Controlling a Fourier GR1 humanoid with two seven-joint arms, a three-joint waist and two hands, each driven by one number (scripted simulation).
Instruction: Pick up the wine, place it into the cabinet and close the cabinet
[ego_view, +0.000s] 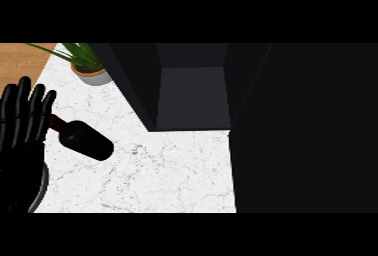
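On the table (162, 170), wine (87, 140) stands ungrasped beside the open-fingered left hand (22, 125); cabinet (192, 95) open, nothing placed yet.

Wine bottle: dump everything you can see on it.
The wine bottle is dark, nearly black, with a dark red neck. It stands upright on the white marble counter, seen diagonally from above: neck up-left, base down-right. It sits left of the open cabinet, apart from it. The neck end reaches the straight fingers of the left robot hand; whether they touch cannot be told. No label or cap detail shows.
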